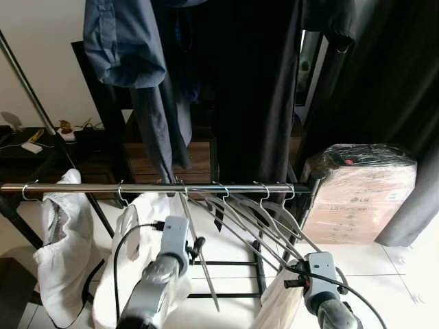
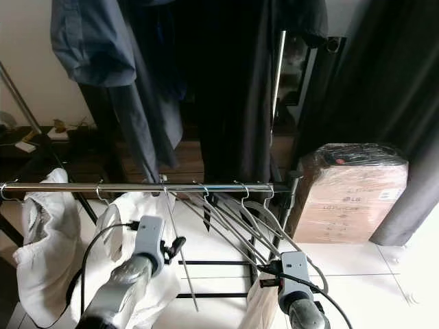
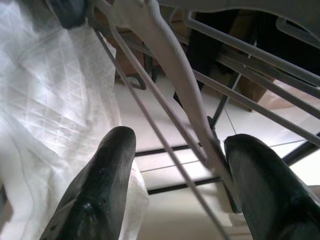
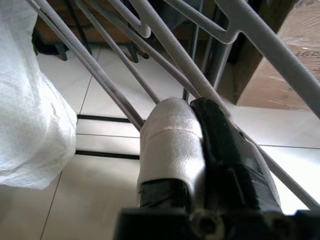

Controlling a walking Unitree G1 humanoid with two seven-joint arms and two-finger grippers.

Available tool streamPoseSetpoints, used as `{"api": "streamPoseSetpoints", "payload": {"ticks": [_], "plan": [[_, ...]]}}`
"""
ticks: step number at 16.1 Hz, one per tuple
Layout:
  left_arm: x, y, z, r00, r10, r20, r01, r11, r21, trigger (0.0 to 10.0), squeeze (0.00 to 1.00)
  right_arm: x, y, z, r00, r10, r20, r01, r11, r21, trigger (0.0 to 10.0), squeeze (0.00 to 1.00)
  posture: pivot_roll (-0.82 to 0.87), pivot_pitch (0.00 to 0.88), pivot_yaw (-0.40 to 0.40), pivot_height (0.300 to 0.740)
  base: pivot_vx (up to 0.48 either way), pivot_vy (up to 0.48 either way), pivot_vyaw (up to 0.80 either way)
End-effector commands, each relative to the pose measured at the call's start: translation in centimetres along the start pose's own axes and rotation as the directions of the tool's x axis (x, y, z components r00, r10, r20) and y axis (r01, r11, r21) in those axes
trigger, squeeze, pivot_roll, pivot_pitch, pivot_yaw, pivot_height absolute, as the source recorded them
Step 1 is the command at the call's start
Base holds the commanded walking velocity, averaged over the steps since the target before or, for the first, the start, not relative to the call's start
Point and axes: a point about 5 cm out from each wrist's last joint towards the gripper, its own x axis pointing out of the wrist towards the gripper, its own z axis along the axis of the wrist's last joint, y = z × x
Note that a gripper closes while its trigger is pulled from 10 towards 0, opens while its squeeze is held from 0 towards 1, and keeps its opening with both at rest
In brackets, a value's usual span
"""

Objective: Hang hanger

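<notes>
White garments (image 1: 65, 240): two, hung at the left of the rail (image 1: 151, 187).
Left gripper (image 3: 172, 192): fingers apart, straddling one grey hanger (image 3: 172, 75) hooked on the rail.
Empty hangers (image 1: 264, 226): about five.
Right gripper (image 4: 200, 150): fingers pressed together.
Box (image 1: 360, 195): one, rightmost.

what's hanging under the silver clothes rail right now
Under the silver rail hang two white garments toward its left end and a bunch of grey hangers toward its right end. The left gripper has its jaws open around one hanger's arm. The garments cover their own hangers.
</notes>
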Motion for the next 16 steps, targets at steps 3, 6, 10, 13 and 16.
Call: {"api": "streamPoseSetpoints", "payload": {"ticks": [3,6,10,13,16], "plan": [[1.2,-0.5,0.4,1.0,0.023,-0.014,-0.024,0.999,-0.048,10.0,0.0,0.1,0.1,0.8,0.999,0.009,0.032,-0.009,1.0,-0.01,10.0,0.0,-0.06,0.029,-0.029,0.74,0.0,0.0,0.0],[1.9,0.0,0.8,0.996,0.081,-0.042,-0.084,0.992,-0.093,10.0,0.0,-0.1,0.0,0.8,0.999,0.006,0.033,-0.005,1.0,-0.012,10.0,0.0,-0.07,0.031,-0.031,0.74,0.0,0.0,0.0],[2.2,-0.1,0.7,0.995,0.085,-0.051,-0.089,0.991,-0.096,0.0,0.0,-0.1,0.0,0.8,0.999,0.008,0.033,-0.007,1.0,-0.013,10.0,0.0,-0.07,0.032,-0.031,0.74,0.0,0.0,0.0],[2.3,-0.1,0.4,0.994,0.088,-0.071,-0.095,0.991,-0.099,0.0,0.0,0.0,0.1,0.9,0.999,0.009,0.033,-0.009,1.0,-0.012,10.0,0.0,-0.07,0.03,-0.029,0.74,0.0,0.0,0.0],[2.4,0.0,0.5,0.993,0.094,-0.069,-0.1,0.992,-0.083,0.0,0.0,0.0,0.1,0.9,0.999,0.007,0.034,-0.007,1.0,-0.011,10.0,0.0,-0.07,0.029,-0.029,0.74,0.0,0.0,0.0]]}}
